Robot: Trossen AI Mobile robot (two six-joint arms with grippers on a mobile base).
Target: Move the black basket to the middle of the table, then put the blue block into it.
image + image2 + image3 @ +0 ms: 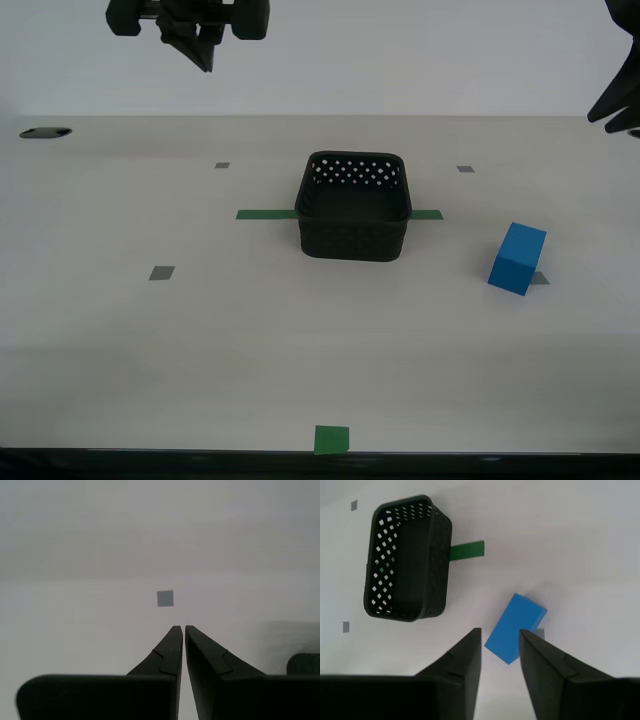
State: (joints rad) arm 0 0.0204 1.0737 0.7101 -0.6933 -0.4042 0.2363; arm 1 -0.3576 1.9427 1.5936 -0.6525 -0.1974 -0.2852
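A dark oval hole (45, 132) is seen at the far edge of the table (120, 350) on the exterior view's left, w/ one arm's gripper (200, 50) hung high above that side, well off the surface. Which arm it is can't be pinned from the exterior view alone. Small grey squares (161, 272) are dotted over the top, and a green tape strip (265, 214) is laid across the middle. The black basket (354, 205) is sat right on that strip, approx mid-table, upright, open side up, nothing seen inside; the strip is shown poking out at both sides of it. A green square (331, 439) is stuck at the near edge. Further toward the exterior view's right the blue block (518, 258) is found on the table, lying flat, turned at an angle, well apart from the basket and partly over a grey square. In the first wrist view my first gripper (500, 632) is held above the block (515, 627), jaws parted narrowly, nothing gripped, w/ the basket (405, 560) off to one side. In the second wrist view my second gripper (180, 628) is seen w/ tips nearly touching, nothing between them, pointed at bare table near a grey square (165, 598).
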